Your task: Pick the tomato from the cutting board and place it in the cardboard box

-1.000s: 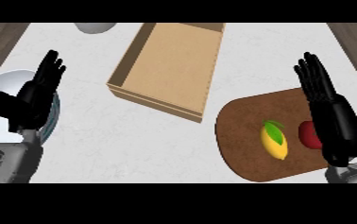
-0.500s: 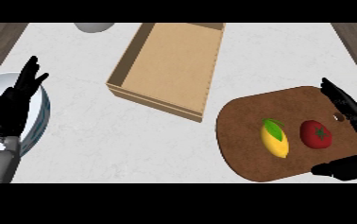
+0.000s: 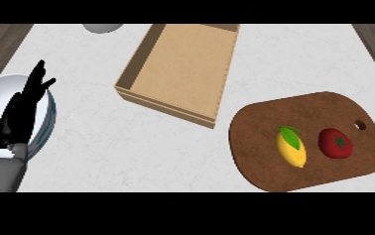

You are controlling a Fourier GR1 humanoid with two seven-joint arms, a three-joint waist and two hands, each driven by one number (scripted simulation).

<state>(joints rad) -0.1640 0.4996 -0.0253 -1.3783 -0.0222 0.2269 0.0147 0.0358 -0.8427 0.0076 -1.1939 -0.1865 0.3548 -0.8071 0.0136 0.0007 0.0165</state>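
The tomato point(image 3: 337, 143) is lying on the cutting board point(image 3: 256, 130), toward the board's right side and just below the small hole point(image 3: 359, 125) near its edge, with nothing touching it. A yellow lemon point(image 3: 293, 146) with a green leaf is resting just beside the tomato on its left, the two close but apart. The brown, rounded cutting board is sitting on the pale marbled tabletop point(image 3: 132, 145) at the lower right of the head view. The cardboard box point(image 3: 139, 68) is standing open to the upper left of the board, near it but not touching, its nearest corner pointing toward the board's upper left edge; only its bare tan floor is showing inside. The left hand point(image 3: 22, 112) is showing at the view's left edge, its black fingers straight and spread, pointing up the view and holding nothing; it is lying over a round white plate point(image 3: 45, 125) with a bluish rim that is sitting at the left edge of the tabletop, and its grey forearm point(image 3: 9, 172) is coming in from the lower left corner. The right hand is not appearing anywhere in the view. A pale rounded object point(image 3: 102, 28) is being cut off by the top of the scene, to the left of the box, and too little of it is showing to tell what it is.
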